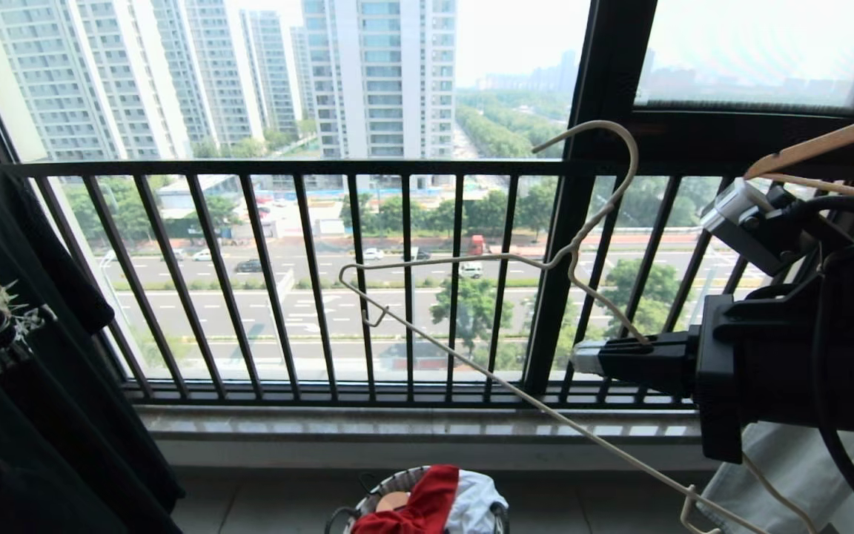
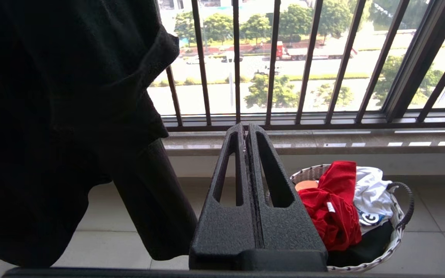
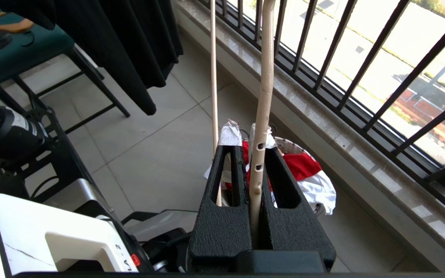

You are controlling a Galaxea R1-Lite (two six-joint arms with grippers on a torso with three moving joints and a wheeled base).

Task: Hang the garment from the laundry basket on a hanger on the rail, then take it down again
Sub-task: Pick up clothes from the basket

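The garment (image 1: 419, 508), a red T-shirt, lies crumpled on top of the laundry basket (image 1: 386, 488) on the floor below the window sill. It also shows in the left wrist view as garment (image 2: 334, 208) in basket (image 2: 400, 220), and in the right wrist view as garment (image 3: 307, 164) in basket (image 3: 286, 143). My right gripper (image 1: 588, 357) is at the right, shut on the thin cream hanger (image 1: 574, 252), which tilts with its hook up against the window. Right gripper (image 3: 245, 135) clamps the hanger (image 3: 263, 96) wire between its jaws. Left gripper (image 2: 245, 127) is shut and empty, left of the basket. The rail is out of view.
A black T-shirt (image 1: 27, 356) hangs at the left, close to my left gripper. The black balustrade (image 1: 286, 282) and stone sill (image 1: 412, 426) run ahead. A wooden hanger (image 1: 820, 144) shows at the upper right. A white T-shirt (image 2: 373, 189) shares the basket. A teal chair (image 3: 21, 50) stands behind.
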